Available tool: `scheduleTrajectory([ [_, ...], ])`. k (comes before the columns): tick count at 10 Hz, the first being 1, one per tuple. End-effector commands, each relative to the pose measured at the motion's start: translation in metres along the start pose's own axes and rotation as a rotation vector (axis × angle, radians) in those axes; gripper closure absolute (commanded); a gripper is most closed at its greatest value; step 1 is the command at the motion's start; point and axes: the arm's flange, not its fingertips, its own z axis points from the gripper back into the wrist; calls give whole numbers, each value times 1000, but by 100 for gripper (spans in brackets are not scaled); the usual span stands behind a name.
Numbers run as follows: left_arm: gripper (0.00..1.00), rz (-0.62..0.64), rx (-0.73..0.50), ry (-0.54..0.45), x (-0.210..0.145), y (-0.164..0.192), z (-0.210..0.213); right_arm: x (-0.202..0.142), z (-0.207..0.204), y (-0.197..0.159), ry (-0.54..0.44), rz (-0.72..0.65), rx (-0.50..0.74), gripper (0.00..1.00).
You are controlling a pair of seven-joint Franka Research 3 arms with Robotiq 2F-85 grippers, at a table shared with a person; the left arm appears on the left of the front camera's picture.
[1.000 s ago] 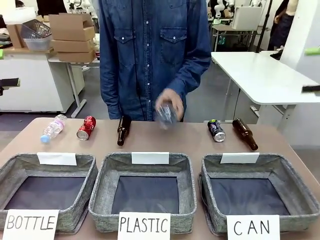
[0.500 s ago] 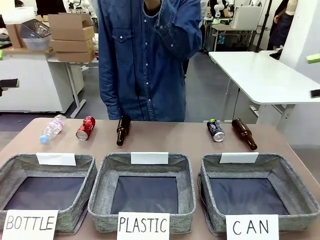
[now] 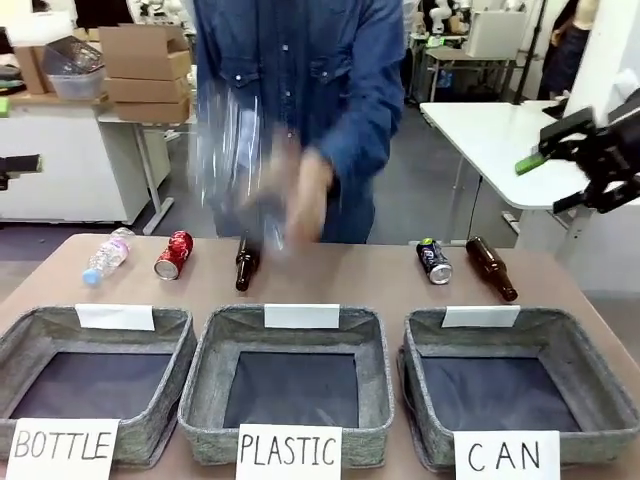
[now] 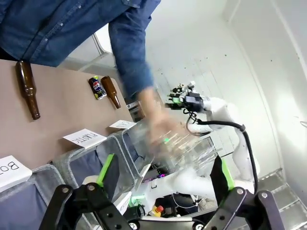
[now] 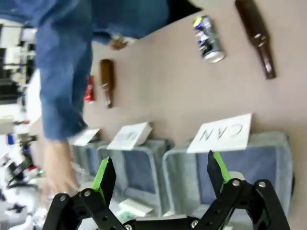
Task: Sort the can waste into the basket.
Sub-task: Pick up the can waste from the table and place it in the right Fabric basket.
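The black can [image 3: 433,261] lies on its side at the table's far right, just behind the CAN basket [image 3: 415,385]. Far left, the red can [image 3: 172,255] rests between a clear bottle and a brown one. My right gripper [image 3: 565,150] hangs open, high at the right, well above the cans. From its wrist I see the black can [image 5: 207,39], the red can [image 5: 89,89] and the CAN basket [image 5: 271,138] beyond my open right gripper [image 5: 160,177]. My left gripper [image 4: 163,172] is open and holds nothing, with the black can [image 4: 97,87] far off.
A person's blurred hand [image 3: 305,195] swings a clear plastic bottle [image 3: 235,150] above the table's middle. Brown bottles [image 3: 245,262] [image 3: 491,268] and a clear bottle [image 3: 105,256] lie in the far row. The PLASTIC basket [image 3: 200,385] and the BOTTLE basket [image 3: 180,340] stand left of the CAN one.
The person's hand has come back down with the clear bottle, blurred in motion. My right gripper has entered the front view at the upper right. The cans lie as before.
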Motion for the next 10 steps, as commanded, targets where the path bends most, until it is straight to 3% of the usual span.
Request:
scheduleTrajectory([
  [1,0,-27,-20,-6,2,-1,-2,47,-19,-8,36,-41,-123,0],
  [3,0,-27,-20,-6,2,-1,-2,39,3,-20,47,-50,9,0],
  [7,0,-27,-20,-6,2,-1,-2,23,26,-40,28,-83,18,0],
  [10,0,-27,-20,-6,2,-1,-2,48,-30,-13,124,-5,-59,0],
])
